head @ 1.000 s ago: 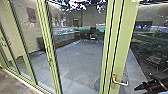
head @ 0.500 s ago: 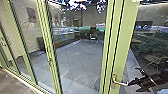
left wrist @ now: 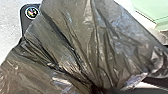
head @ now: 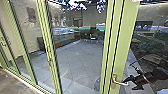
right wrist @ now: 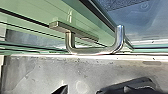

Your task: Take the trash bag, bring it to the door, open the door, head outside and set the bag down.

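My right gripper (head: 128, 83) is beside the free end of the door handle (head: 115, 80), in front of the green door frame (head: 121, 45). In the right wrist view, the tips of my right gripper (right wrist: 81, 91) stand apart, and the metal handle (right wrist: 92, 50) shows beyond them, not between them. The black trash bag (left wrist: 82, 37) covers much of the left wrist view. Its folds draw together at my left gripper (left wrist: 96, 89), which is shut on the bunched plastic.
Glass panels with green frames (head: 47, 40) run off to the left. Behind the glass lies a paved yard (head: 77, 60), with a chair (head: 93, 37) far back and plants (head: 147, 47) at the right. A bare floor strip (head: 15, 83) borders the panels at the lower left.
My right gripper has come in from the lower right and risen to the handle's end, its wrist turning on the way. The head camera's view is steady.
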